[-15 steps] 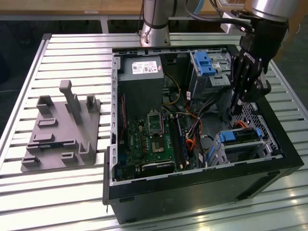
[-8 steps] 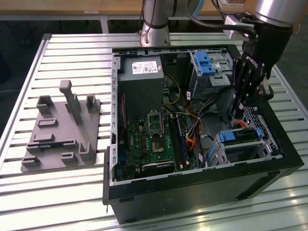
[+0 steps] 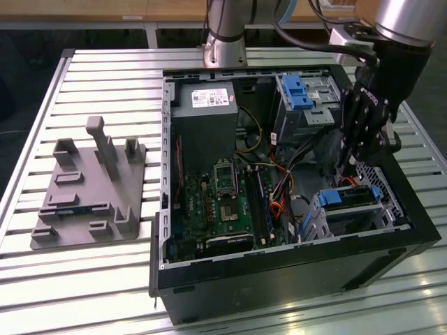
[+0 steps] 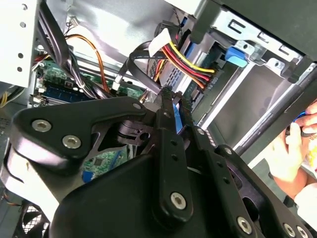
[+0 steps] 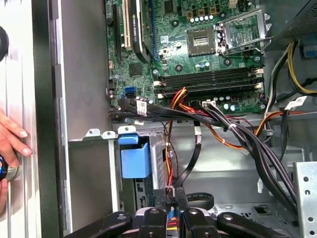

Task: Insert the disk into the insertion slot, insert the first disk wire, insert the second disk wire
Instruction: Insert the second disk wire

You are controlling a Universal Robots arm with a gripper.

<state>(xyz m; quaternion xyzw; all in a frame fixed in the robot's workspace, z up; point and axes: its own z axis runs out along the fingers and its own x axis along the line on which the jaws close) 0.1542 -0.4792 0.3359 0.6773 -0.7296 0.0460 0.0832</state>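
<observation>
In the exterior view the disk (image 3: 351, 196) lies inside the insertion slot (image 3: 363, 218), the low grey cage at the case's near right corner, with its blue carrier end (image 3: 330, 198) showing. My gripper (image 3: 351, 169) hangs just above the disk's back edge, fingers closed on a wire. In the first wrist view the gripper (image 5: 171, 194) is shut on the end of a black disk wire (image 5: 194, 158) that loops down to it, beside the blue carrier tab (image 5: 134, 157). In the second wrist view the gripper (image 4: 175, 96) points at a connector with red, yellow and black wires (image 4: 184, 63).
The open computer case (image 3: 279, 276) holds a motherboard (image 3: 222, 202), a power supply (image 3: 204, 118) and a taller cage with a blue latch (image 3: 297, 91). A grey fixture (image 3: 91, 192) stands on the slatted table. A person's hand (image 5: 11, 141) rests outside the case wall.
</observation>
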